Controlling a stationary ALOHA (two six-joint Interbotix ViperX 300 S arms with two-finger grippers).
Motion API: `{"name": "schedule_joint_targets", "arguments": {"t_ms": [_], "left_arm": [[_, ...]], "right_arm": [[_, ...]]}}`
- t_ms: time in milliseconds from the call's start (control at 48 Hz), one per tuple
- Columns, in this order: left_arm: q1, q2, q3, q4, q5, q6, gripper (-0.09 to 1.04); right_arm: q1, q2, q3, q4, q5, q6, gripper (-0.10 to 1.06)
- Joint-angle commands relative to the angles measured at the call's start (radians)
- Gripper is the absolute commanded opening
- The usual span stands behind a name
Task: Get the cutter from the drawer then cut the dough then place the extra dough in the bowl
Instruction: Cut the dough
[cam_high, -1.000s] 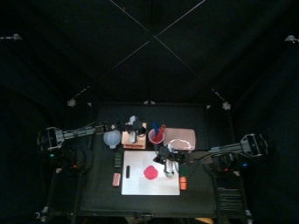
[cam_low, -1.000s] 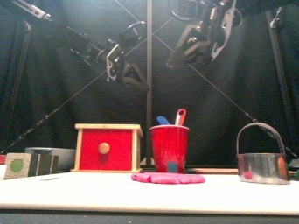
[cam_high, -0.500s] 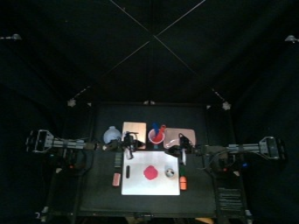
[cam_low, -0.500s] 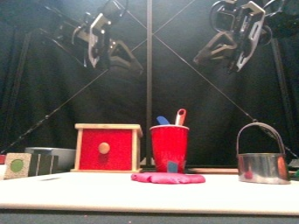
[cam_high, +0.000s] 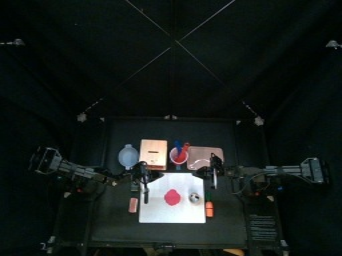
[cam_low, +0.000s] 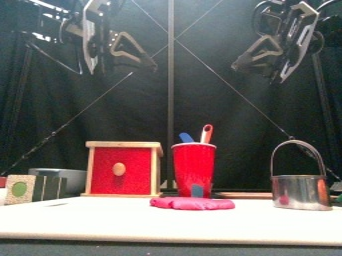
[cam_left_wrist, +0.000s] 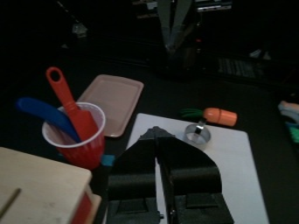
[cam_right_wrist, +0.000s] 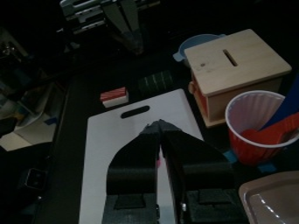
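Two closed, empty grippers aloft: left gripper (cam_left_wrist: 159, 144), right gripper (cam_right_wrist: 160, 131). Cutter (cam_low: 301, 190) already out, on white board beside dough. Open right gripper, take wire handle, centre over dough (cam_low: 191, 203).

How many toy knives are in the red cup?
2. A blue knife and a red knife both stand in the red cup, beside the wooden box. A shorter one could be hidden inside.

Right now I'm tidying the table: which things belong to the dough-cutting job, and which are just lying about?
Job: cutter, dough, white board, wooden box, bowl.
Lying about: red cup, pink tray, orange toy, red-and-white toy.
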Motion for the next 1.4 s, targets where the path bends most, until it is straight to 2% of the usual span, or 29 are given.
{"name": "schedule_joint_targets", "arguments": {"t_ms": [21, 62, 167, 250, 333, 458, 542, 583, 771, 875, 938, 979, 1188, 1396], "left_arm": [[-0.003, -0.005, 0.02, 0.207, -0.055, -0.196, 0.29], [-0.002, -0.003, 0.038, 0.322, -0.083, -0.31, 0.29], [0.003, -0.002, 0.071, 0.531, -0.106, -0.505, 0.29], [0.029, 0.0, 0.091, 0.653, -0.106, -0.617, 0.29], [0.049, 0.0, 0.101, 0.727, -0.101, -0.686, 0.29], [0.064, 0.0, 0.103, 0.767, -0.08, -0.692, 0.29], [0.074, 0.0, 0.103, 0.788, -0.064, -0.686, 0.29], [0.08, 0.0, 0.103, 0.801, -0.061, -0.683, 0.29], [0.098, -0.002, 0.104, 0.821, -0.058, -0.676, 0.29], [0.107, 0.0, 0.109, 0.822, -0.051, -0.675, 0.29], [0.11, 0.0, 0.112, 0.822, -0.048, -0.675, 0.29], [0.114, 0.0, 0.114, 0.822, -0.048, -0.675, 0.29], [0.13, 0.0, 0.126, 0.827, -0.046, -0.673, 0.29], [0.15, 0.0, 0.137, 0.839, -0.046, -0.673, 0.29]], "right_arm": [[-0.003, -0.008, -0.011, 0.011, -0.009, 0.0, 0.16], [-0.002, -0.008, -0.011, 0.015, -0.009, 0.0, 0.16], [0.005, -0.008, -0.017, 0.023, -0.009, 0.0, 0.16], [0.02, -0.008, -0.015, 0.023, -0.002, 0.002, 0.16], [0.049, -0.008, -0.014, 0.015, 0.017, -0.005, 0.17], [0.092, -0.014, -0.026, 0.025, 0.081, 0.003, 0.2], [0.121, -0.015, -0.04, 0.025, 0.14, 0.002, 0.27], [0.135, -0.017, -0.051, 0.026, 0.181, 0.003, 0.33], [0.196, -0.005, -0.129, 0.048, 0.511, 0.002, 0.74], [0.227, 0.005, -0.181, 0.051, 0.684, 0.0, 0.87], [0.239, 0.011, -0.209, 0.061, 0.759, 0.005, 0.88], [0.249, 0.017, -0.227, 0.091, 0.796, 0.002, 0.87], [0.287, 0.084, -0.25, 0.222, 0.824, 0.002, 0.79], [0.319, 0.206, -0.275, 0.259, 0.854, -0.002, 0.71]]}}
